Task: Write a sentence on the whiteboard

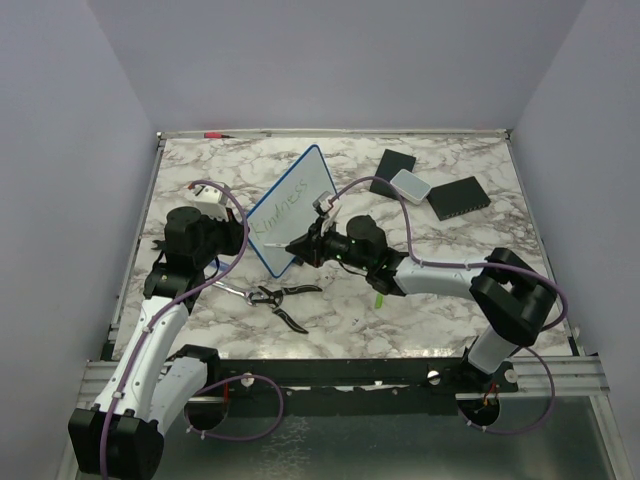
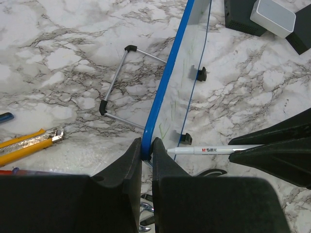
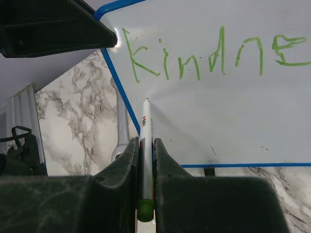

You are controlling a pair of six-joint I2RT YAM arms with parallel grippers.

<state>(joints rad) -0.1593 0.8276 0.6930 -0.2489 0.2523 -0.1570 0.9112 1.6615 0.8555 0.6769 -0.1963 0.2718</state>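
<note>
Whiteboard long axis runs near-left to far-right

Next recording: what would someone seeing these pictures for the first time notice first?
The blue-framed whiteboard stands tilted at the middle of the marble table, with green writing reading "Kindness" across its top. The left pincer clamps its blue edge, while the right pincer holds a pen with the tip at the board just below the K. Pliers lie in front of it.

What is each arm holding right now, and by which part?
Left gripper: the whiteboard, by its blue frame near a corner. Right gripper: the marker, by its rear barrel.
</note>
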